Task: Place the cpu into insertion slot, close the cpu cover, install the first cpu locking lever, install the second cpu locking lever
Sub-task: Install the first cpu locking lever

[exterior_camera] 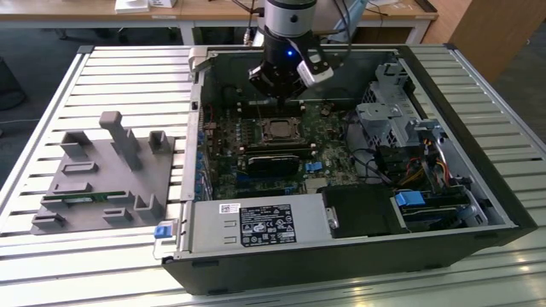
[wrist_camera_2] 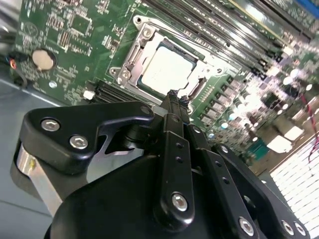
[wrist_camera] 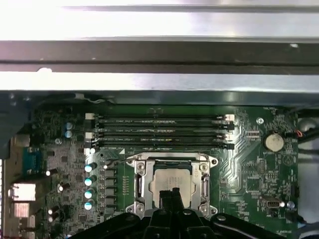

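Just under my pincer (wrist_camera: pixel 170 192), tips together and empty, probably for pushing, the cpu (wrist_camera: pixel 167 178) lies seated in the insertion slot (wrist_camera: pixel 139 185).

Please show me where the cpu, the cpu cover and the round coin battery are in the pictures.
cpu (wrist_camera: pixel 170 180), first wrist view, centre of its pale top.
cpu cover (wrist_camera: pixel 201 180), first wrist view, side bar of the silvery frame.
coin battery (wrist_camera: pixel 273 142), first wrist view, middle of its face.

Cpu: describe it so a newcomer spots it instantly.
Inside the open computer case, find the green motherboard. Near its middle, beside the long black memory slots, sits the silvery cpu cover. The cpu is the pale, flat square chip inside it, the only smooth metal face there.
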